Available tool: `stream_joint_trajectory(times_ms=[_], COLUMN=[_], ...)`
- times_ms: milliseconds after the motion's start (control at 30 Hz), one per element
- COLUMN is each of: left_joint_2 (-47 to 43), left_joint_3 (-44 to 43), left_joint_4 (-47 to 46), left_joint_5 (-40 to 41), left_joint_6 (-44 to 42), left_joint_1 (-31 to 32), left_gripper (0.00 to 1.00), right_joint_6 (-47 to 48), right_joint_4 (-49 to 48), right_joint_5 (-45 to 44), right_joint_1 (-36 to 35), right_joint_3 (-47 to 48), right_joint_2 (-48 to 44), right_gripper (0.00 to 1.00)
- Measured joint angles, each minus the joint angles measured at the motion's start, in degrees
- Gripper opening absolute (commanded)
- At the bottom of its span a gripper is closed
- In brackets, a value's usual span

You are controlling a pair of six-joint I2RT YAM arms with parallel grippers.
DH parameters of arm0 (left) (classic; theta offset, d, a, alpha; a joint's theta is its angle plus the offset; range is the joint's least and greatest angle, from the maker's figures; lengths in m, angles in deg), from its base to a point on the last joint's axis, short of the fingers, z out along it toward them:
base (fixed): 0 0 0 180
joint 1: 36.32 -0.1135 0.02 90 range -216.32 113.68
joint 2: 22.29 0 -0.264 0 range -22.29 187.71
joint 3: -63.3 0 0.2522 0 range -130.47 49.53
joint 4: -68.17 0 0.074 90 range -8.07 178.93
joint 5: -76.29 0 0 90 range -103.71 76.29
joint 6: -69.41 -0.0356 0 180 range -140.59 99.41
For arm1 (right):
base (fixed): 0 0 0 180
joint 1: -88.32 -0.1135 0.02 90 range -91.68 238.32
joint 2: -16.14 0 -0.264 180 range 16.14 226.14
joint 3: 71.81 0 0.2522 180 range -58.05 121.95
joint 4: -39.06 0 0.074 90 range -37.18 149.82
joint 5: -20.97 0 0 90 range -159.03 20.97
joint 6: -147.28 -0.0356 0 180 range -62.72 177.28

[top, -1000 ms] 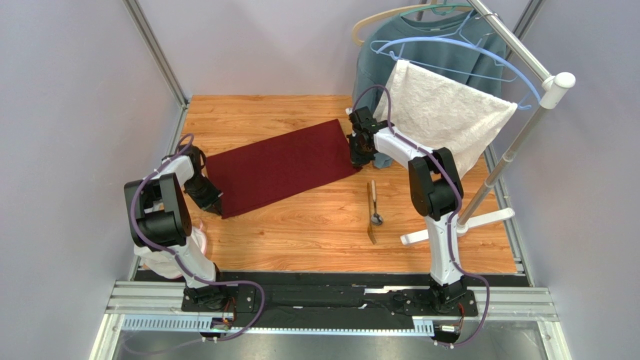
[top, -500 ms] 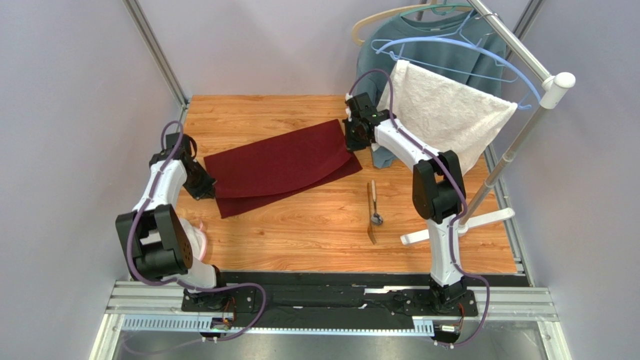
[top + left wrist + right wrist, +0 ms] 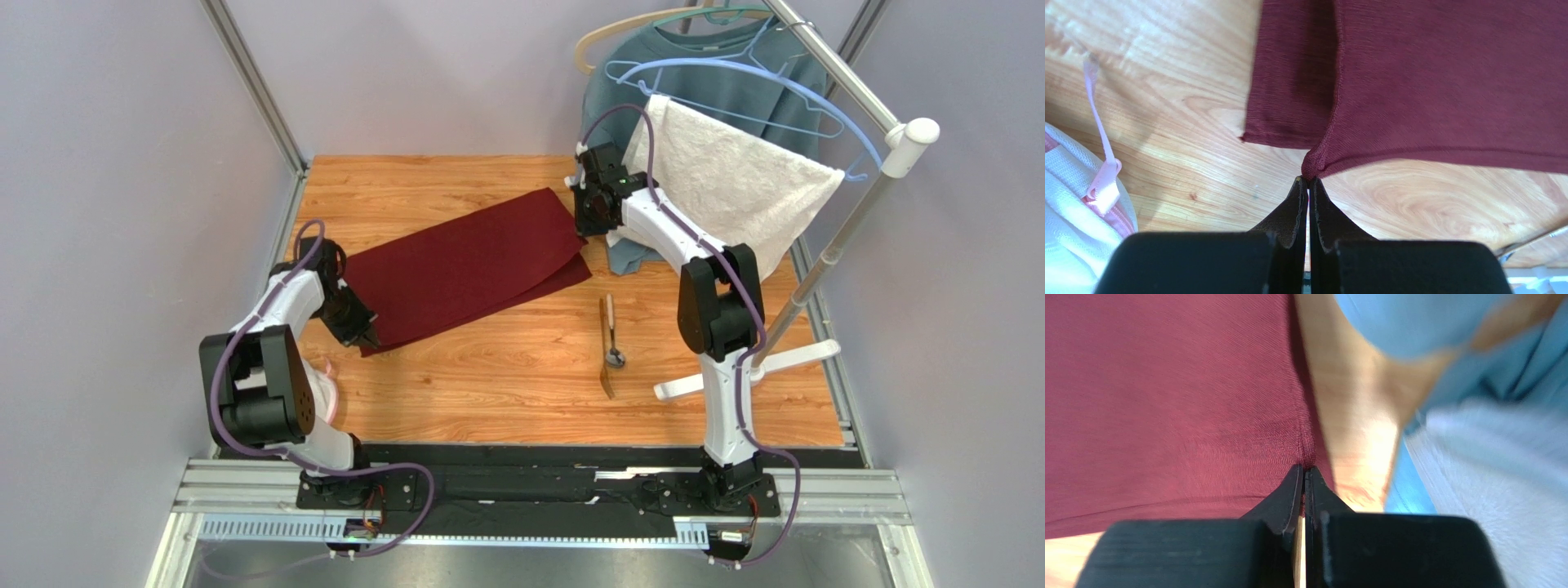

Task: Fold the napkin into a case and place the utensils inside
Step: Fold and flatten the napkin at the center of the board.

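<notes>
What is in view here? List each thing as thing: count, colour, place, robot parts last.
napkin: one, maroon, table's middle, part folded over itself
spoon: one, silver, right of napkin
fork-like piece: one, golden-brown, beside spoon
towel: one, white, hung on rack
sweatshirt: one, grey-blue, hung behind towel
rack: one, silver, table's right edge
cloth item: one, white and pink, table's near-left edge
table: one, wooden, under all
left tool: one, black, shut on napkin's near-left corner
right tool: one, black, shut on napkin's near-right corner
</notes>
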Motion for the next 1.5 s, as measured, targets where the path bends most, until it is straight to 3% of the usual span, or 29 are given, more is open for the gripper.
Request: stream_joint_trajectory(times_ms=[567,1500], left_joint_2=[-0.22,6.27], left_joint_3=[-1.73,-1.46], left_joint_4=[1.68,1.03], left_joint_5=[9.01,9.77], left_joint_6=[0.44,0.44], left_joint_1=[-0.02,-0.02], left_gripper=[0.00,0.00], right_joint_6=[-0.02,-0.20], right_joint_4=[0.00,-1.31], right_joint_5=[1.77,2.25], right_joint_1=[0.83,0.79], right_joint_3=[-7.15,-10.51], right_joint_2=[0.11,-1.01], right_gripper=[0.00,0.00])
